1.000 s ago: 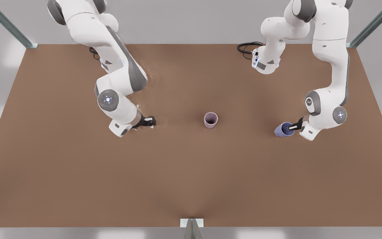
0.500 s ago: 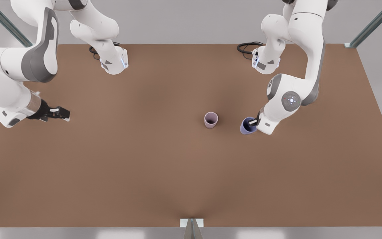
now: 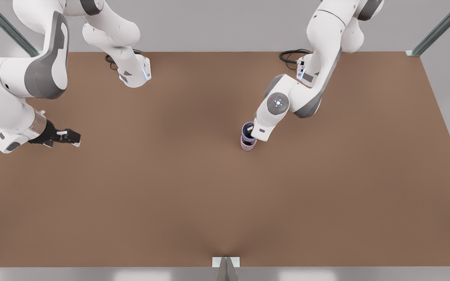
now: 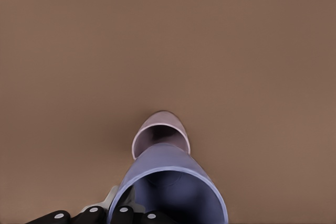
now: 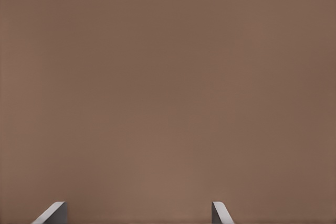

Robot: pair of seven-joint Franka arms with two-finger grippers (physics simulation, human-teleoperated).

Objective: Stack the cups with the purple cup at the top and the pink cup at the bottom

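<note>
The pink cup (image 3: 248, 146) stands upright mid-table; its mouth is also in the left wrist view (image 4: 157, 132). The purple cup (image 3: 246, 130) hangs directly over it, its base at the pink cup's mouth (image 4: 170, 182). How deep it sits I cannot tell. My left gripper (image 3: 251, 135), on the arm at the front view's right, is shut on the purple cup's wall (image 4: 118, 205). My right gripper (image 3: 72, 137) waits high over the table at the front view's far left, open with nothing between its fingers (image 5: 137, 213).
The brown table (image 3: 225, 203) stretches wide on all sides of the cups. Both arm bases (image 3: 135, 74) and black cables (image 3: 291, 56) sit at the back edge. A metal bracket (image 3: 225, 262) marks the front edge.
The left gripper carried the purple cup toward the front view's left, from beside the pink cup to directly over it. The right arm swung out to the far left, then stayed nearly still.
</note>
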